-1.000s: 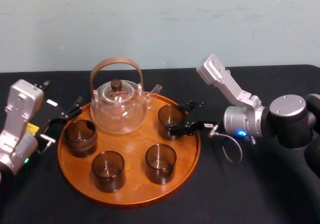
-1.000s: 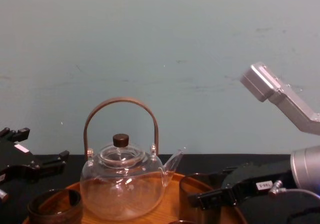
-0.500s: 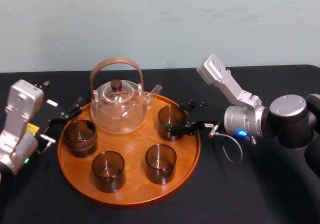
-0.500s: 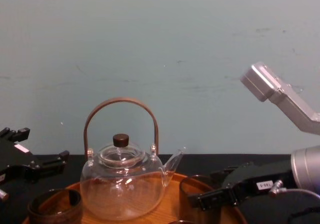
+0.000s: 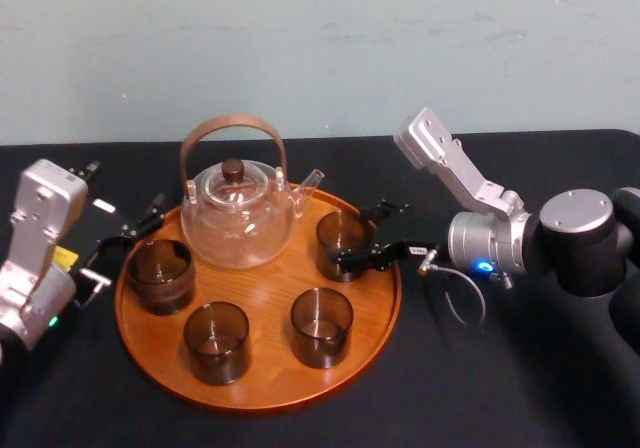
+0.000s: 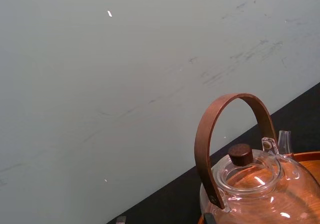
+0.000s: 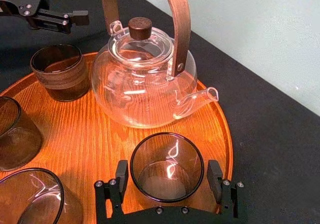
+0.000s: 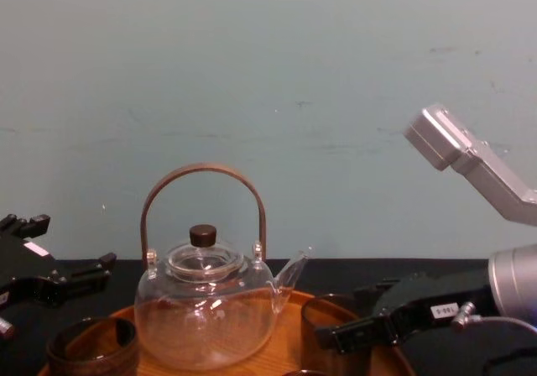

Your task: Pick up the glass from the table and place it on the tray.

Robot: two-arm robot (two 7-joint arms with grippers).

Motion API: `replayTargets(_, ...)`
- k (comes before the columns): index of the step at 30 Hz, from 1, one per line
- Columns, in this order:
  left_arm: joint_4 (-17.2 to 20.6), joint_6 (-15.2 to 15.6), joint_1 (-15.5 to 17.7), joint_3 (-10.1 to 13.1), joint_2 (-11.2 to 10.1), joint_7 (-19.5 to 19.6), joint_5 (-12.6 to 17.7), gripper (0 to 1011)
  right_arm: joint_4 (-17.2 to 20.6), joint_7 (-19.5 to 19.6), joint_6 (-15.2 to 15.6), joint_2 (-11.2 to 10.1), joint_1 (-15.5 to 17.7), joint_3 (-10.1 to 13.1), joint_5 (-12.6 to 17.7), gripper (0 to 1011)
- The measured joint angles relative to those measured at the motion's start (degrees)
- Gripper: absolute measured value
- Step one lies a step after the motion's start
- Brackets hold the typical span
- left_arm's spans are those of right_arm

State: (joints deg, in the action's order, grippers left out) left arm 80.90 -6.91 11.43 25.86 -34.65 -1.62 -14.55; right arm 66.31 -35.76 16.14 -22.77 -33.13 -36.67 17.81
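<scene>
A smoky, clear glass (image 5: 340,233) stands upright on the tray (image 5: 262,386). The right pincer (image 7: 167,171) brackets it, jaws apart.

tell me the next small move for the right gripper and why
Probably draw the right gripper straight back off the glass: it stands upright on the round wooden tray, with the fingers open either side. The left gripper sits beside the tray's left rim.

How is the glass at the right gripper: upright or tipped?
Upright: the glass stands mouth up on the tray at the right gripper; left gripper parked beside the tray's left rim.
</scene>
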Motion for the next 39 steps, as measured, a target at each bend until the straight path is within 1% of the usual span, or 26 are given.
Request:
replayTargets(3, 0.0, 0.0, 0.0, 0.0, 0.0, 0.0, 0.0, 1001, 0.05, -0.05, 0.01, -0.03, 0.02, 0.0, 0.03, 1002)
replayTargets(6, 0.0, 0.0, 0.0, 0.0, 0.0, 0.0, 0.0, 1001, 1.13, -0.77, 0.08, -0.89, 0.59, 0.37, 0.61, 1002)
replayTargets(16, 0.0, 0.0, 0.0, 0.0, 0.0, 0.0, 0.0, 1001, 6.46, -1.66, 0.65, -4.95, 3.53, 1.8, 2.52, 1002)
replayTargets(17, 0.0, 0.0, 0.0, 0.0, 0.0, 0.0, 0.0, 1001, 7.38, -1.66, 0.69, -5.67, 4.13, 2.08, 2.87, 1002)
replayTargets(23, 0.0, 0.0, 0.0, 0.0, 0.0, 0.0, 0.0, 1001, 10.71, -1.33, 0.48, -8.45, 6.43, 3.62, 4.3, 1002)
replayTargets(25, 0.0, 0.0, 0.0, 0.0, 0.0, 0.0, 0.0, 1001, 12.42, -1.37, -0.39, -10.07, 7.81, 4.54, 5.3, 1002)
replayTargets(26, 0.0, 0.0, 0.0, 0.0, 0.0, 0.0, 0.0, 1001, 12.42, -1.37, -0.39, -10.07, 7.81, 4.54, 5.3, 1002)
replayTargets(27, 0.0, 0.0, 0.0, 0.0, 0.0, 0.0, 0.0, 1001, 13.38, -1.55, -1.16, -10.99, 8.58, 5.1, 5.87, 1002)
replayTargets(31, 0.0, 0.0, 0.0, 0.0, 0.0, 0.0, 0.0, 1001, 15.64, -1.65, -3.01, -13.14, 10.7, 6.55, 7.2, 1002)
replayTargets(32, 0.0, 0.0, 0.0, 0.0, 0.0, 0.0, 0.0, 1001, 16.42, -1.39, -3.6, -13.85, 11.61, 7.24, 7.79, 1002)
replayTargets(35, 0.0, 0.0, 0.0, 0.0, 0.0, 0.0, 0.0, 1001, 17.53, -0.55, -4.59, -14.73, 12.98, 8.55, 8.75, 1002)
replayTargets(39, 0.0, 0.0, 0.0, 0.0, 0.0, 0.0, 0.0, 1001, 19.3, 2.59, -6.42, -15.32, 15.67, 11.38, 10.27, 1002)
